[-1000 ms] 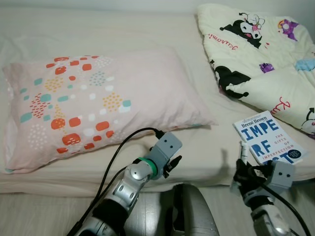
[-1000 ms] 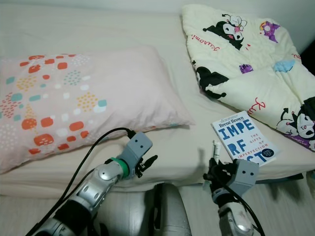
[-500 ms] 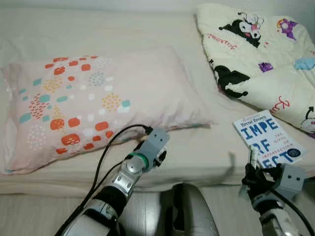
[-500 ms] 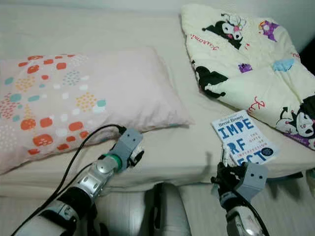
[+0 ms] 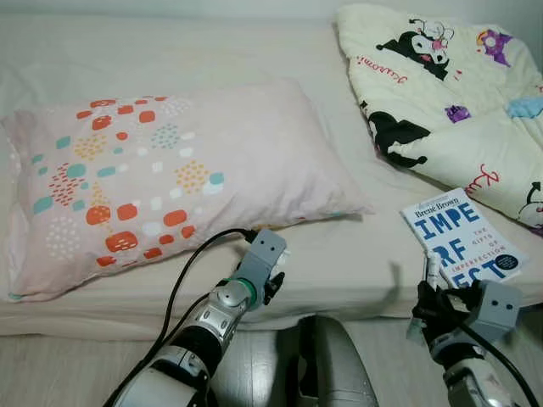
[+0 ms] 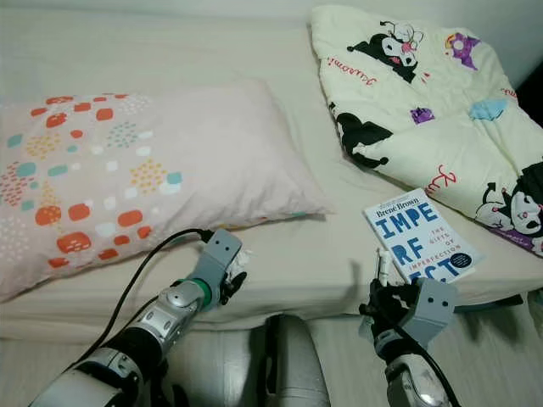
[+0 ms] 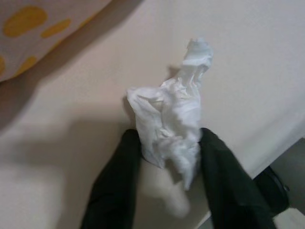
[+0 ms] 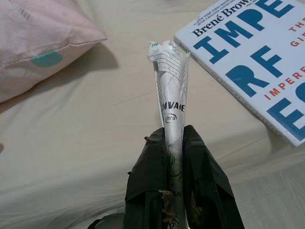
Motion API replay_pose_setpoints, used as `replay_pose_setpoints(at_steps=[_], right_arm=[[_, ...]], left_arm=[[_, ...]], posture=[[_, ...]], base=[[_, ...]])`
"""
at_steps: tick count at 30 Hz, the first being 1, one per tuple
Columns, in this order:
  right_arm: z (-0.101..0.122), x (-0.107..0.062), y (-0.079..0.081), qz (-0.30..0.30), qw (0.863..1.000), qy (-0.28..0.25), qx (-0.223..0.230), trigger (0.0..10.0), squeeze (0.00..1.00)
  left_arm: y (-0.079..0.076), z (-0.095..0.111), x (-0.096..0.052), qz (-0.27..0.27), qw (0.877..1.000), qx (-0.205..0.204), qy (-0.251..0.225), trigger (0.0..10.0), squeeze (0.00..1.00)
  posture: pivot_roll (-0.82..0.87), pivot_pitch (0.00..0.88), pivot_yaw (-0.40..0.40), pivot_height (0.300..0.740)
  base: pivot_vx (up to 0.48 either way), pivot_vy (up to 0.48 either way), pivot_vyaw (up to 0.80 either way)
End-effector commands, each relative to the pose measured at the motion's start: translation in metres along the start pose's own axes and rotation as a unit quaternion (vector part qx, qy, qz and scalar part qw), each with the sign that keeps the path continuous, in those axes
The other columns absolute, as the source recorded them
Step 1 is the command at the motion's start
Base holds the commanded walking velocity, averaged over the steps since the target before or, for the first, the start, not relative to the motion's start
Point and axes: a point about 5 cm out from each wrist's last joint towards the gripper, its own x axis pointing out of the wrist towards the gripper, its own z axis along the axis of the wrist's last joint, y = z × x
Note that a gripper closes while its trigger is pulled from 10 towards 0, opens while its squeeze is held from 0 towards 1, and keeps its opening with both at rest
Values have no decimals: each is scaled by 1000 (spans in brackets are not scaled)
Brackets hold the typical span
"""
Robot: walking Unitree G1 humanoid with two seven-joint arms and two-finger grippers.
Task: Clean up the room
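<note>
Bedding in cream covers the bed (image 5: 356,254). The left gripper (image 7: 167,155) is reached low to its front edge, jaws clamped on a crumpled white tissue (image 7: 170,125) standing up between them. The right gripper (image 8: 174,143) is raised beside a blue-lettered white book (image 5: 462,239), jaws clamped on a rolled printed paper wrapper (image 8: 170,98) pointing along them toward the bed.

Pillow (image 5: 170,170) left on bed (image 5: 373,254) — blanket (image 5: 450,102) right, book (image 5: 462,237) before it.

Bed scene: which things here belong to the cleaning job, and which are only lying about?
Job:
white tissue, held by left gripper
silver wrapper, held by right gripper

Lying about:
pillow
blanket
book
</note>
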Motion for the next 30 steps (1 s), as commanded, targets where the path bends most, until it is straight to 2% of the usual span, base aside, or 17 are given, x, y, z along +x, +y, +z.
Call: replay_pose_setpoints(at_steps=[1, 16, 17, 19, 21, 22, 23, 24, 26, 27, 28, 29, 30], right_arm=[[-3, -4, -5, -9, 1000, 12, 0, 10000, 0], [-4, -1, 0, -5, 1000, 15, -1, 10000, 0], [-3, 0, 1, -2, 1000, 13, -4, 10000, 0], [3, 3, 7, 4, 1000, -2, -30, 10000, 0], [3, 3, 7, 4, 1000, -2, -30, 10000, 0], [7, 4, 12, 9, 999, -10, -52, 10000, 0], [7, 4, 12, 9, 999, -10, -52, 10000, 0], [11, 5, 19, 21, 998, -20, -61, 10000, 0], [11, 5, 19, 21, 998, -20, -61, 10000, 0], [11, 6, 25, 34, 996, -19, -76, 10000, 0], [11, 6, 25, 34, 996, -19, -76, 10000, 0], [11, 6, 28, 37, 996, -27, -73, 10000, 0], [11, 6, 28, 37, 996, -27, -73, 10000, 0]], left_arm=[[-9, -10, 0, -8, 1000, -13, 17, 0, 0], [2, -2, -1, 4, 999, -24, -20, 0, 0], [8, 1, -4, 2, 999, -26, -41, 0, 0], [24, 13, -17, -21, 992, -15, -121, 0, 0], [24, 13, -17, -21, 992, -15, -121, 0, 0], [37, 18, -32, -17, 987, -6, -162, 10000, 0], [37, 18, -32, -17, 987, -6, -162, 10000, 0], [50, 22, -52, -5, 981, -1, -195, 10000, 0], [50, 22, -52, -5, 981, -1, -195, 10000, 0], [63, 24, -72, 20, 974, 1, -224, 10000, 0], [63, 24, -72, 20, 974, 1, -224, 10000, 0], [76, 27, -91, 69, 967, 3, -246, 10000, 0], [76, 27, -91, 69, 967, 3, -246, 10000, 0]], posture=[[-210, 289, -7, 601], [-198, 286, -13, 601], [-187, 281, -12, 601], [-169, 271, -9, 601], [-169, 271, -9, 601], [-152, 261, -11, 601], [-152, 261, -11, 601], [-130, 247, -14, 601], [-130, 247, -14, 601], [-122, 241, -15, 601], [-122, 241, -15, 601], [-104, 210, -26, 606], [-104, 210, -26, 606]], base=[[0, 0, 0], [0, 0, 0], [0, 0, 0], [0, 0, 0], [0, 0, 0], [0, 0, 0], [0, 0, 0], [0, 0, 0], [0, 0, 0], [0, 0, 0], [0, 0, 0], [0, 0, 0], [0, 0, 0]])
